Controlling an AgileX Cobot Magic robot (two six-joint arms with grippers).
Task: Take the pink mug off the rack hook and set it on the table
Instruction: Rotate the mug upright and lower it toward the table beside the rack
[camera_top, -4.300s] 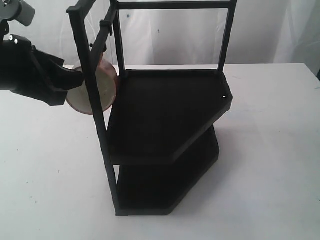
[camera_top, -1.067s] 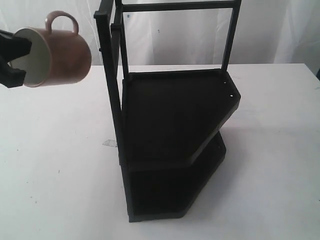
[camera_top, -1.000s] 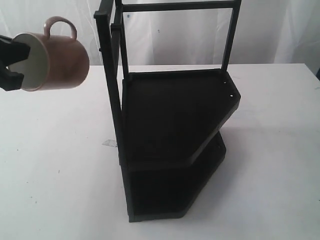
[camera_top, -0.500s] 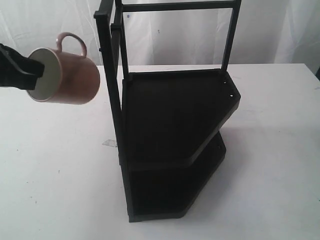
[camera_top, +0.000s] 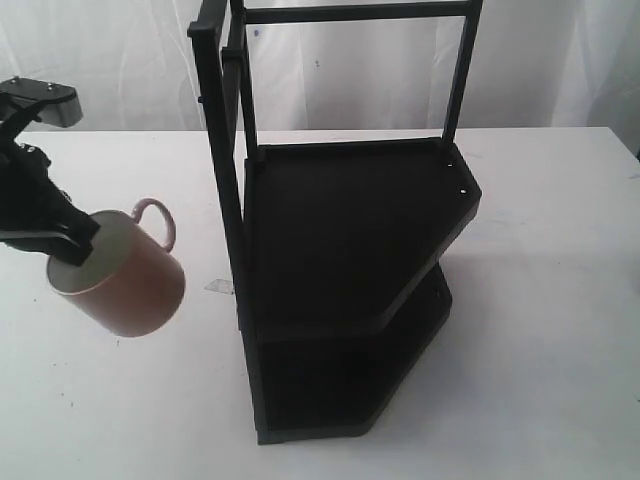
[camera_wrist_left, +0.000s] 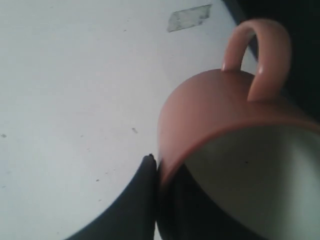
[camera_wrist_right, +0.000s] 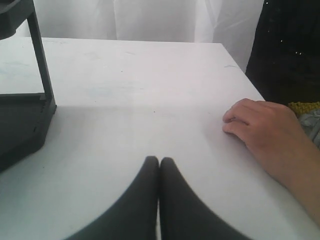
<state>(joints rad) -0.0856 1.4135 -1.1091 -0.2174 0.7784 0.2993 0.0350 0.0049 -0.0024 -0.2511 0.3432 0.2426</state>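
The pink mug (camera_top: 125, 280) hangs tilted low over the white table (camera_top: 540, 260), left of the black rack (camera_top: 350, 240); its mouth faces up and left and its handle (camera_top: 157, 218) points toward the rack. My left gripper (camera_top: 72, 247) is shut on the mug's rim. In the left wrist view one finger (camera_wrist_left: 142, 192) lies outside the mug (camera_wrist_left: 215, 110) wall and the other sits inside the cream interior. The mug does not touch the table yet. A small bare peg (camera_top: 203, 99) shows on the rack's left side. My right gripper (camera_wrist_right: 159, 162) is shut on nothing over the table (camera_wrist_right: 140, 85).
A small grey scrap (camera_top: 218, 286) lies on the table between mug and rack, also visible as the scrap (camera_wrist_left: 189, 17) from the left wrist. A person's hand (camera_wrist_right: 265, 130) rests on the table near my right gripper. The rack's corner (camera_wrist_right: 25, 115) stands beside that gripper.
Over the last second my left gripper has carried the mug down about 10 cm, still clear of the table, and tipped it from sideways toward upright.
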